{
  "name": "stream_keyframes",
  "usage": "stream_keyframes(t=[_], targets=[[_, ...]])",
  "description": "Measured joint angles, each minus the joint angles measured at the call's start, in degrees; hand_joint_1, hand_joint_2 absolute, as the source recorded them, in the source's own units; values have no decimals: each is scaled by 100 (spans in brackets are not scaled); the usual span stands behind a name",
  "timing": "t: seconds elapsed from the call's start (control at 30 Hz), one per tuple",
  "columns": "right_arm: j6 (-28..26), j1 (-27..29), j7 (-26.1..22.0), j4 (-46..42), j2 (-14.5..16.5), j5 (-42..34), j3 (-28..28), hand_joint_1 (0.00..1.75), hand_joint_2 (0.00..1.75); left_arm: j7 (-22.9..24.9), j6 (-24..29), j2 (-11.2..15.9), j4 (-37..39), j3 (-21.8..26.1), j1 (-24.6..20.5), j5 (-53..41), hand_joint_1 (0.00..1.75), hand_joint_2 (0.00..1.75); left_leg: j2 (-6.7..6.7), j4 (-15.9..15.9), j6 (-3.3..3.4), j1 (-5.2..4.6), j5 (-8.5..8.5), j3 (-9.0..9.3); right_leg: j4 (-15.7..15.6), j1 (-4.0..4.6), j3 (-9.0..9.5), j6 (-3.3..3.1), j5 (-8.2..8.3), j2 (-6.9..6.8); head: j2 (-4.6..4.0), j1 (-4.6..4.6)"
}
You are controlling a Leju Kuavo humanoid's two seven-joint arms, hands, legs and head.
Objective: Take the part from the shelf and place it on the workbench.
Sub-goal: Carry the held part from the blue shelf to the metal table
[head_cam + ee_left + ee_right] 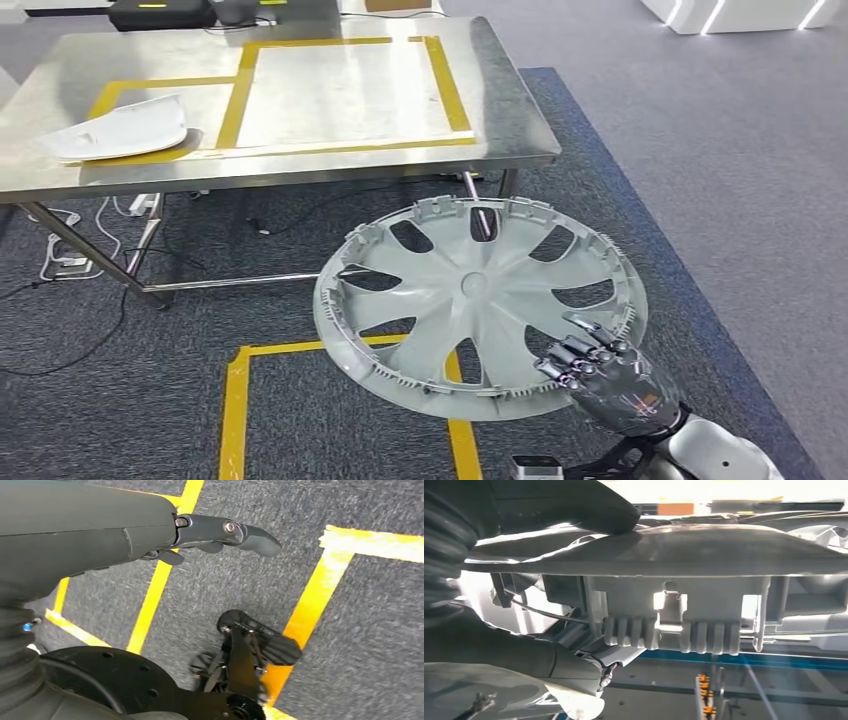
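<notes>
A round grey wheel cover [478, 302] with spoke openings hangs in the air, tilted, in front of the steel workbench [500, 110]. My right hand [598, 375] grips its near right rim, fingers over the top face. The right wrist view has that rim [684, 555] up close, clamped between the thumb [574, 505] and fingers [549, 660], clip tabs underneath. My left hand [220, 532] hangs over the carpet, its fingers extended with nothing in them.
Yellow tape [340, 95] marks rectangles on the workbench top. A white curved part [120, 132] lies at its left end. Cables [70, 250] trail under the bench. Yellow floor tape [240, 400] marks a box on the grey carpet, with a blue strip [640, 230] to the right.
</notes>
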Motion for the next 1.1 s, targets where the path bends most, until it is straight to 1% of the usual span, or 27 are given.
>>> stream_keyframes(t=[0.03,0.07,0.1,0.17,0.23,0.27,0.3,0.33,0.37,0.4,0.43,0.47,0.5,0.53,0.57,0.67,0.73,0.77,0.83,0.87,0.9,0.93,0.97,1.0,1.03,1.07,1.1], targets=[[0,2,3,2,-1,2,-2,175,175,0,1,-4,0,0,-5,-4,0,175,-50,18,-21,-2,-37,23,-319,-4,132,-23,152,100,0,-8],[0,2,6,2,-1,4,-3,175,175,0,1,-9,1,0,-11,-8,0,175,-94,27,-45,5,-62,25,-503,-1,219,-41,209,183,1,-10],[0,0,9,2,-1,4,-3,175,175,1,1,-15,1,0,-13,-8,0,175,-136,27,-74,16,-76,14,-551,5,261,-65,178,230,1,-14],[0,-5,19,-1,-1,7,-1,175,175,2,1,-21,2,1,-9,-8,0,175,-194,18,-133,37,-97,11,-592,9,306,-114,160,165,1,-3],[0,-1,29,-1,-2,9,-3,175,175,2,2,-21,2,1,-9,-10,0,175,-32,199,-207,28,-203,-60,-646,-16,379,-178,135,57,1,-11],[0,2,33,-1,-2,9,-7,175,175,2,2,-18,2,1,-15,-14,0,175,96,460,-247,31,-318,-187,-669,-30,422,-206,118,-5,1,-19],[0,5,36,-1,-3,9,-11,175,175,2,2,-19,2,0,-20,-18,0,175,214,815,-284,40,-456,-380,-676,-28,460,-224,88,-65,1,-29],[0,4,39,-1,-3,9,-14,175,175,2,1,-19,2,0,-23,-21,0,175,270,1197,-312,60,-586,-601,-677,-29,495,-232,55,-115,1,-29],[0,4,39,0,-3,4,-13,175,175,2,1,-19,2,1,-18,-23,0,175,291,1486,-334,81,-640,-784,-676,-31,535,-226,21,-154,1,-32],[0,5,37,1,-3,-5,-12,175,175,2,1,-18,2,1,-10,-23,0,175,299,1596,-350,99,-584,-884,-676,-36,581,-215,-15,-184,1,-31],[0,6,31,1,-3,-24,-11,175,175,2,-1,-16,2,2,-1,-25,0,175,302,1496,-359,114,-417,-885,-676,-41,633,-200,-52,-205,1,-33],[0,6,19,1,-3,-49,-10,175,175,2,-5,-12,2,2,6,-30,0,175,310,1199,-362,125,-161,-791,-676,-48,690,-182,-89,-225,1,-33],[0,7,5,0,-3,-72,-10,175,175,2,-9,-7,2,2,9,-34,0,175,327,831,-358,131,79,-652,-680,-52,722,-158,-127,-241,1,-32],[0,8,-9,-1,-3,-92,-10,175,175,2,-13,-3,2,2,7,-39,0,175,342,491,-347,124,224,-510,-679,-46,759,-122,-166,-250,1,-36],[-1,10,-19,-3,-2,-102,-10,175,175,3,-16,-1,2,2,0,-44,0,175,358,259,-325,114,281,-413,-686,-37,779,-84,-193,-255,1,-37],[0,36,-20,-24,-1,-87,-10,175,175,4,-16,0,2,1,-4,-61,0,175,361,107,-216,84,187,-342,-740,-28,821,34,-236,-273,1,-28],[-1,72,-17,-45,-1,-65,-15,175,175,3,-14,-6,2,2,10,-78,0,175,350,63,-133,95,167,-290,-623,-37,790,83,-330,-252,1,0],[-2,91,-16,-52,-1,-57,-19,175,175,3,-15,-11,2,2,10,-88,0,175,347,44,-92,100,156,-262,-389,-36,674,92,-443,-225,1,15],[-2,129,-16,-62,-1,-50,-31,175,175,2,-15,-23,2,1,2,-99,0,175,342,39,-27,76,115,-231,398,-22,190,83,-748,-172,1,37],[-2,151,-17,-65,-1,-50,-35,175,175,2,-16,-26,2,1,0,-100,0,175,336,39,-4,57,91,-213,761,-14,-62,76,-839,-160,1,42],[-2,175,-17,-66,-1,-51,-39,175,175,2,-17,-27,2,1,4,-97,0,175,327,40,12,38,64,-184,958,-6,-235,64,-825,-154,1,43],[-2,197,-18,-66,-1,-52,-42,175,175,2,-20,-26,2,1,8,-92,0,175,314,40,19,20,33,-143,926,5,-294,43,-680,-152,1,44],[-1,212,-19,-65,-1,-52,-43,175,175,2,-23,-26,2,2,12,-87,0,175,300,40,20,3,-2,-91,664,18,-236,11,-430,-150,1,46],[-1,219,-19,-64,-1,-53,-44,175,175,2,-30,-26,2,2,15,-83,0,175,290,40,18,-9,-42,-39,270,36,-106,-33,-155,-146,1,46],[-2,219,-19,-65,-1,-54,-44,175,175,2,-37,-27,3,2,12,-79,0,175,280,45,4,-29,-83,2,-102,54,57,-77,37,-143,1,44],[-2,216,-18,-68,-1,-54,-44,175,175,3,-44,-28,4,2,6,-78,0,175,274,49,-13,-41,-117,31,-375,69,188,-112,143,-140,1,40],[-2,215,-16,-73,-1,-54,-44,175,175,3,-50,-28,5,2,2,-76,0,175,269,48,-35,-45,-141,44,-514,83,267,-137,158,-138,1,32]])
